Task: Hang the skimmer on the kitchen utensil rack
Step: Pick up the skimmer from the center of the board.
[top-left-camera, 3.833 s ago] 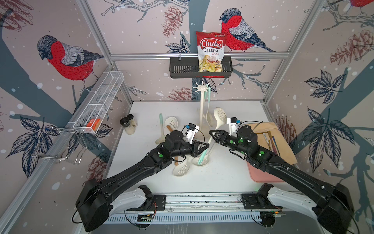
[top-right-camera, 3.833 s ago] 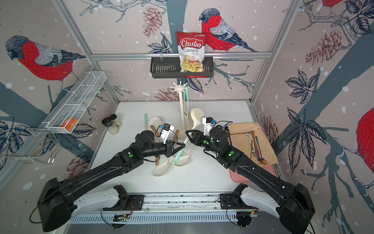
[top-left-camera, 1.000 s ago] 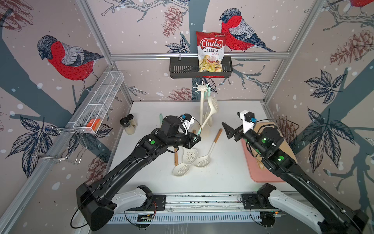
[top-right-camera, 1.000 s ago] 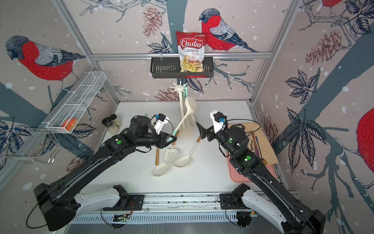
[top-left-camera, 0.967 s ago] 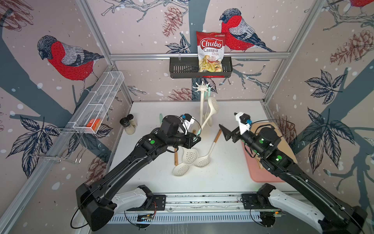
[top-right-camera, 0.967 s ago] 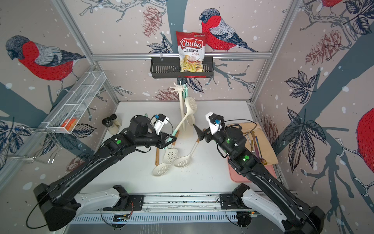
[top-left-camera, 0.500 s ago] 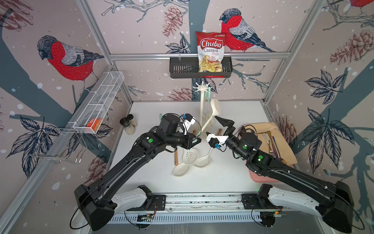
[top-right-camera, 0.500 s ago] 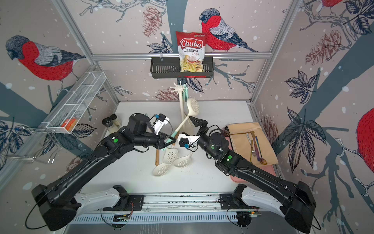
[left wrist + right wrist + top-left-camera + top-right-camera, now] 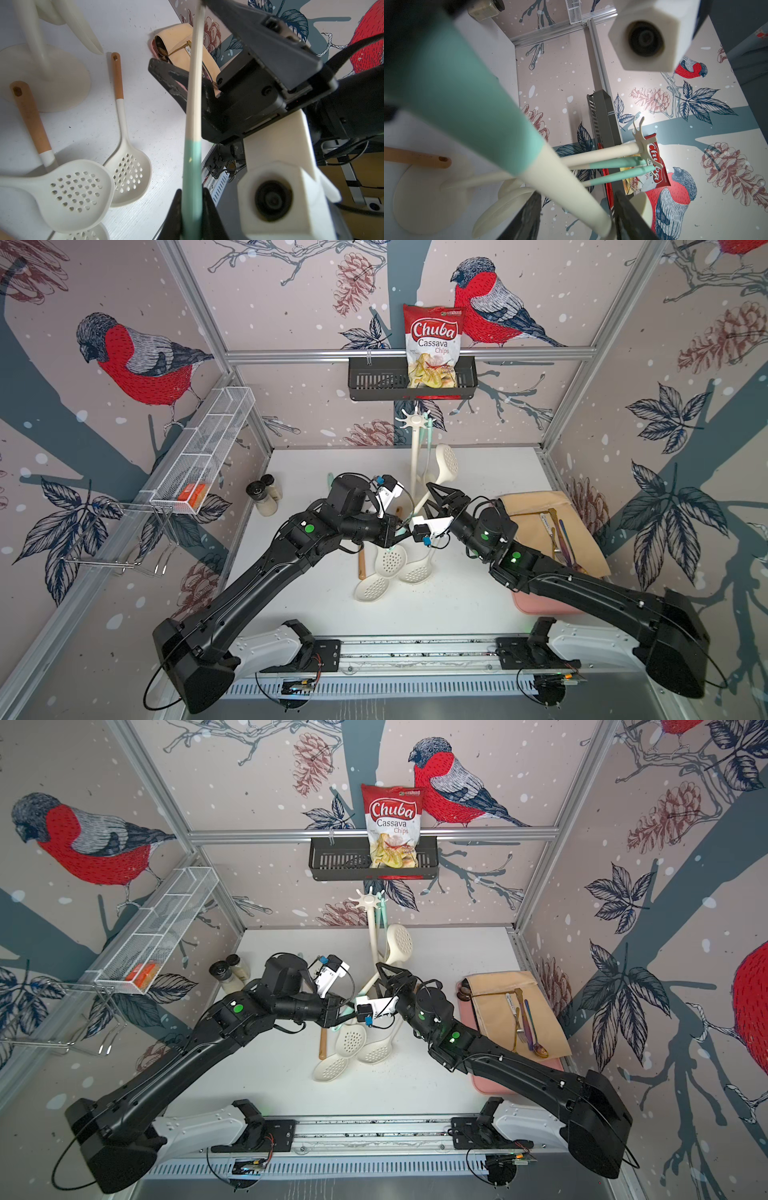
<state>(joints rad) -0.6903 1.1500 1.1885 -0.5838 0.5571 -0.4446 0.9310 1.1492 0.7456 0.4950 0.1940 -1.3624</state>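
Left jaws clamp the skimmer (image 9: 446, 462), right jaws straddle it unclosed (kitchen utensil rack (image 9: 414, 448) just beside).

Loose skimmers (image 9: 390, 562) lie on the table (image 9: 478, 601) before the kitchen utensil rack (image 9: 414, 456), basket (image 9: 374, 383) behind.

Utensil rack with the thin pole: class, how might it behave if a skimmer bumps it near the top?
The utensil rack is tall and slim, so a bump up high would likely rock it. Its broad round base should resist light nudges. Two teal-handled utensils hang on one side, possibly biasing any tip that way.
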